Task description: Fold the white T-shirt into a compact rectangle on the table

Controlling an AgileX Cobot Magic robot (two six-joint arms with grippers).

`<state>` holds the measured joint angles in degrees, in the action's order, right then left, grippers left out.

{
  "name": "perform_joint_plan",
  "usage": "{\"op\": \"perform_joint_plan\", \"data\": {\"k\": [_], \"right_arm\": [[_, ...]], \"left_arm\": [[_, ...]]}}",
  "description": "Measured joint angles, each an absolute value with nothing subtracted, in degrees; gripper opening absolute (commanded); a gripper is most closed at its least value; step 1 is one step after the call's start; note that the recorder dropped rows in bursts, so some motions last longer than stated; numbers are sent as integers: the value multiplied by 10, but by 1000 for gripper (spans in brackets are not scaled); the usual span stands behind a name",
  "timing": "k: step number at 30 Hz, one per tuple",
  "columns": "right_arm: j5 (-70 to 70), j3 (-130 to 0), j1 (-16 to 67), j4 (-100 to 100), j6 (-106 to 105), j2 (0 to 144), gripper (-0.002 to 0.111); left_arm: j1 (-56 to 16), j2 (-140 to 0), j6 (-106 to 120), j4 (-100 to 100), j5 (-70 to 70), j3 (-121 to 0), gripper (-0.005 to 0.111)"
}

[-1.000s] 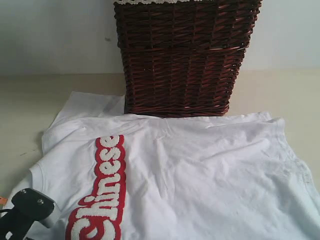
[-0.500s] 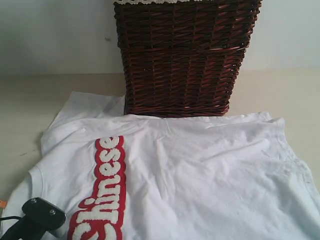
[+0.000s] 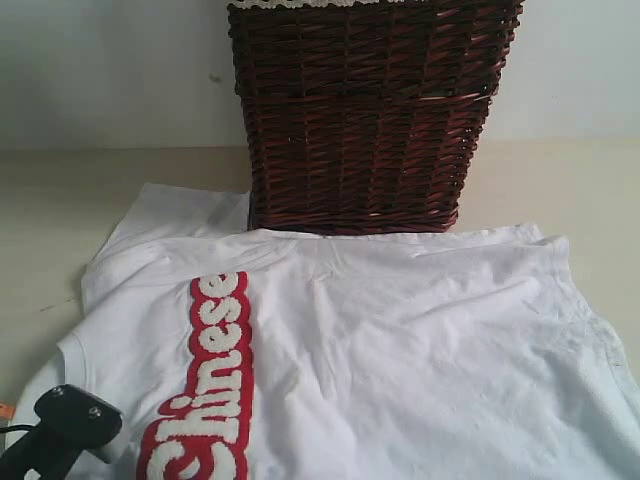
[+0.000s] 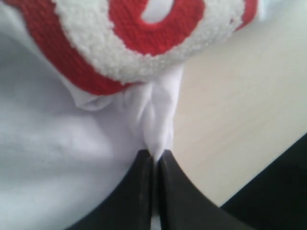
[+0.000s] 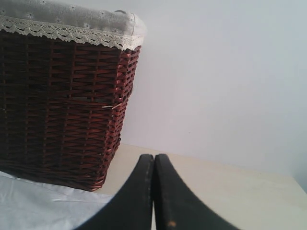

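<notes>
Since your left gripper now pinches the white T-shirt, begin folding; right gripper is closed, empty.

A tall, dark brown woven wicker basket stands upright, its sides narrowing slightly toward the base (a horizontal ridge in the weave runs across the upper part). A grey fabric liner edged with white lace folds over its rim. Behind it rises a plain pale grey-white wall.
</notes>
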<state>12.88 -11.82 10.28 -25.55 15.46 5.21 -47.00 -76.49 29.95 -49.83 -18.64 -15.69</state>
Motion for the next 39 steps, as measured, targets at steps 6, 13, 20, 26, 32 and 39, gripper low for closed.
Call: {"op": "perform_joint_plan", "data": {"k": [6, 13, 20, 26, 32, 39], "right_arm": [[129, -118, 103, -256, 155, 52, 0], [129, -118, 103, -256, 155, 52, 0], [129, -118, 103, -256, 155, 52, 0], [129, -118, 103, -256, 155, 52, 0], [129, -118, 103, -256, 155, 52, 0], [129, -118, 103, -256, 155, 52, 0]], "left_arm": [[-470, -691, 299, -499, -221, -157, 0], [-470, -641, 299, -503, -329, -157, 0], [-470, -638, 299, -523, -370, -157, 0], [-470, -638, 279, -528, -368, -157, 27], [-470, -638, 268, -543, -366, -153, 70], [-470, -638, 265, -616, -207, -137, 39]]}}
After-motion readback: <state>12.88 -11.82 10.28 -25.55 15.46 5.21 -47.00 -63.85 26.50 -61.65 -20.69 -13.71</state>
